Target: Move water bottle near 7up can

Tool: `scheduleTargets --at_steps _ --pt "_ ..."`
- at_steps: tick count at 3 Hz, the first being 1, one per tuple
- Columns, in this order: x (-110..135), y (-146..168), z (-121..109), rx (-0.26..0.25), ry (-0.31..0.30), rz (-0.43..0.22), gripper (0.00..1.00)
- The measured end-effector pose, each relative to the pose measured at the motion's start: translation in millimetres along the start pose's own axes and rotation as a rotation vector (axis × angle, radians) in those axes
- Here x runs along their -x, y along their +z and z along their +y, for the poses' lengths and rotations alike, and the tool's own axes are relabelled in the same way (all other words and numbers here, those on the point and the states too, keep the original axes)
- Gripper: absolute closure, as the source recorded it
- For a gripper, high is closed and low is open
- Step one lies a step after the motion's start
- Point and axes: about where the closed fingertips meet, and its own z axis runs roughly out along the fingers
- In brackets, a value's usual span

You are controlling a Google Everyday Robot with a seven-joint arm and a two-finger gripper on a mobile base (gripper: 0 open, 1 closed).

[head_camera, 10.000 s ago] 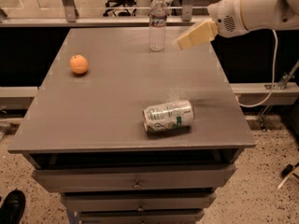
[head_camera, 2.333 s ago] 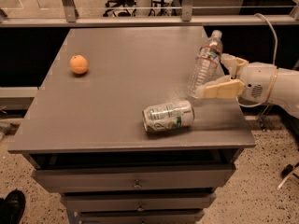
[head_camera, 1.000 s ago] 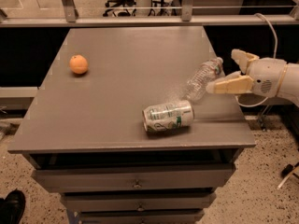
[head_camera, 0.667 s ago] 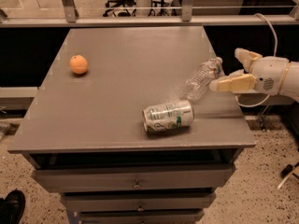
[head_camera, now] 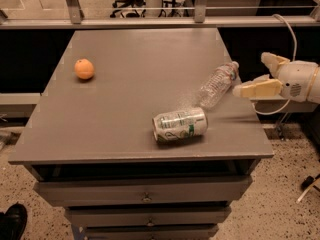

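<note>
The water bottle point(head_camera: 217, 85) lies on its side on the grey table point(head_camera: 125, 84), cap pointing to the right edge, its base end close behind the 7up can point(head_camera: 179, 125). The can lies on its side near the table's front right. My gripper point(head_camera: 255, 75) is open and empty, just off the table's right edge, a short way right of the bottle's cap.
An orange fruit point(head_camera: 84, 69) sits at the table's left. Drawers point(head_camera: 145, 196) are below the tabletop. A metal railing point(head_camera: 150, 21) runs behind the table. A cable point(head_camera: 287, 39) hangs behind my arm at the right.
The bottle was carried from the back of the table to beside the can, then let go; it now lies flat. My gripper has drawn back to the right, off the table edge.
</note>
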Motion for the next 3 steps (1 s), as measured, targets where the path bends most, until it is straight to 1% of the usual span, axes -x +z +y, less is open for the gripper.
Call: scheduleTargets --at_steps 1,2,3 --pt "17 -14 -7 -0.036 -0.028 -0.008 0.00" --pt "49 -12 -2 -0.034 -0.076 -0.022 0.00" --pt "52 -12 -2 -0.034 -0.079 -0.023 0.00"
